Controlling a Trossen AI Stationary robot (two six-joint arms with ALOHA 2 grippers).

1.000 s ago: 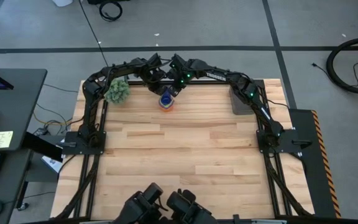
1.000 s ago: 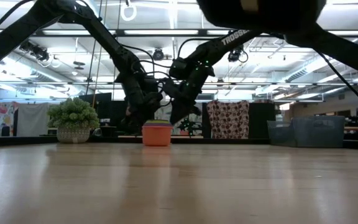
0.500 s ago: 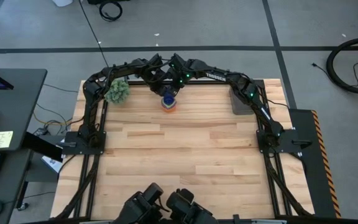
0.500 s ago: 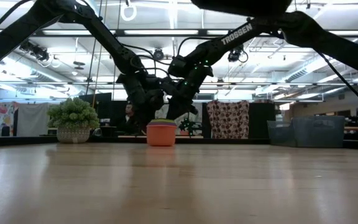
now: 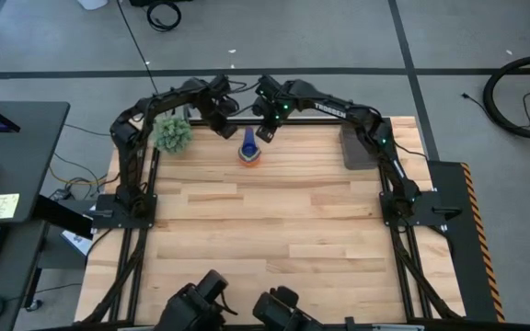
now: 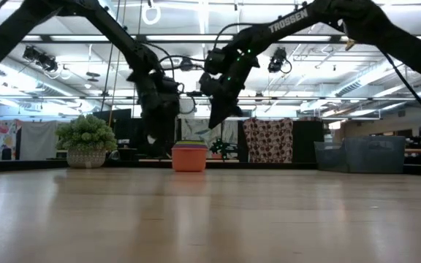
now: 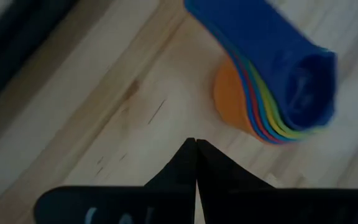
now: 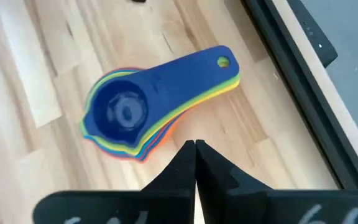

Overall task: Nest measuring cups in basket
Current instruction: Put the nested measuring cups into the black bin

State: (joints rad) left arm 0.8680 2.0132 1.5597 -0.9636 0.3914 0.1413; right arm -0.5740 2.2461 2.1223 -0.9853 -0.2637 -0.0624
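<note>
1. Cups (image 5: 248,150) are sitting nested in one stack on the far middle of the table (image 5: 265,239), dark blue on top, orange at the bottom, handles fanned together.
2. Left gripper (image 5: 226,127) is hanging just left of the stack, fingers pressed together and holding nothing.
3. Right gripper (image 5: 267,131) is hovering just right of the stack, its fingers likewise pressed together and empty, as its wrist view shows.
4. Basket (image 5: 355,147) is standing at the table's far right edge, well apart from the stack, with no cup visible inside.
5. Plant (image 5: 173,134) is resting at the far left, clear of the work.
6. Judging by the layout, the nesting is looking done and the move into the basket is not; the next step is calling for one gripper to spread, pinch the stacked handles, and carry the set right without spilling it.
</note>
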